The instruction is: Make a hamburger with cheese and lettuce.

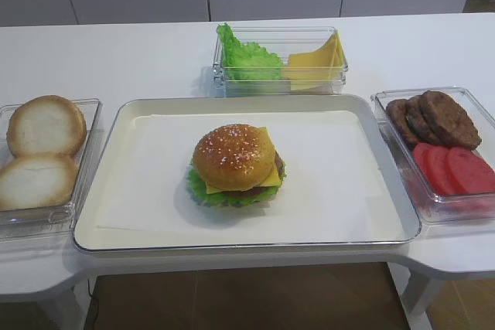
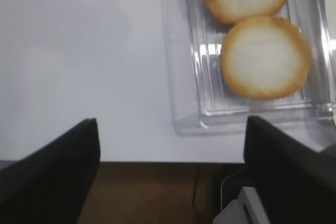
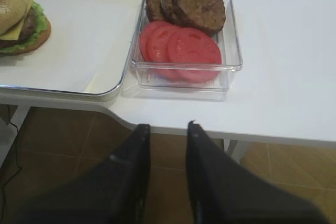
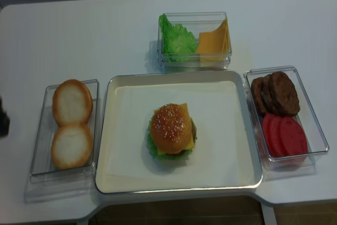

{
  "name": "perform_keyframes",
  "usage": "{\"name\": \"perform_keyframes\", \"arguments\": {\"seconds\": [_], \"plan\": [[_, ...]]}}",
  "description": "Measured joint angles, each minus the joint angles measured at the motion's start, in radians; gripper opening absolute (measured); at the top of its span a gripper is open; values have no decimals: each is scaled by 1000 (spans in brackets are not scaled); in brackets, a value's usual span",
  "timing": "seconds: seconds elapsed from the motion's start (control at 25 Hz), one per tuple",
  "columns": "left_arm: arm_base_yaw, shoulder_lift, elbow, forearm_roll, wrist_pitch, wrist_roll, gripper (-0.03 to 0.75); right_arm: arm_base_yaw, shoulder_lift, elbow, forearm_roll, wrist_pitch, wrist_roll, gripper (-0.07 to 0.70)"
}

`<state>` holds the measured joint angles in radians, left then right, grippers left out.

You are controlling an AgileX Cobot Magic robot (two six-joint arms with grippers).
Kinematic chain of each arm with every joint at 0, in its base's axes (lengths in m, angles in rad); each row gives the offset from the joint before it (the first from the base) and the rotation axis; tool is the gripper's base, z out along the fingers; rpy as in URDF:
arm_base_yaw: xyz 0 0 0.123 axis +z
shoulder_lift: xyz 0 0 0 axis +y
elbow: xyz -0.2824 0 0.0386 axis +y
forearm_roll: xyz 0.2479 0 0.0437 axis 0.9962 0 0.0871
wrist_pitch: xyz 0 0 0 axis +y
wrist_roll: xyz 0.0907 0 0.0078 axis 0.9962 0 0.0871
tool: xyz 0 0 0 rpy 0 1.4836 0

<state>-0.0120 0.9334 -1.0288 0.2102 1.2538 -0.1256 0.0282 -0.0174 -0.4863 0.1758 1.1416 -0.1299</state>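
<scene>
The hamburger (image 1: 236, 164) stands in the middle of the white tray (image 1: 155, 199), topped by a sesame bun. The yellow cheese (image 1: 271, 179) pokes out under the bun, and the ruffled lettuce (image 1: 207, 191) frills out at the bottom. The right wrist view shows the hamburger (image 3: 18, 22) at far left. My right gripper (image 3: 168, 125) hangs out past the table's front edge, its jaws close together with nothing between them. Over the front edge near the bun box, my left gripper (image 2: 171, 120) stands wide open and empty. Neither gripper shows in the exterior high view.
A clear box of two pale bun halves (image 1: 42, 152) sits left of the tray. A box with a lettuce clump and cheese slices (image 1: 278, 59) stands behind it. Dark patties and tomato slices fill the right box (image 1: 441, 144). Brown floor lies below the table edge.
</scene>
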Motion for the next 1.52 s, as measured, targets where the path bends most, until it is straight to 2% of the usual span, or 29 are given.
{"name": "perform_keyframes", "arguments": {"seconds": [0.28,0.56,0.76,0.96,1.2,1.52], "plan": [[0,-298,178,0,6,-10,631,0,0,0,0,0,0,193],[0,-543,252,-2,11,-12,625,0,0,0,0,0,0,193],[0,-676,298,-57,16,-14,625,0,0,0,0,0,0,193],[0,-779,361,-113,18,-1,625,0,0,0,0,0,0,193],[0,-874,417,-173,22,68,625,0,0,0,0,0,0,193],[0,-900,460,-181,25,138,625,0,0,0,0,0,0,193]]}}
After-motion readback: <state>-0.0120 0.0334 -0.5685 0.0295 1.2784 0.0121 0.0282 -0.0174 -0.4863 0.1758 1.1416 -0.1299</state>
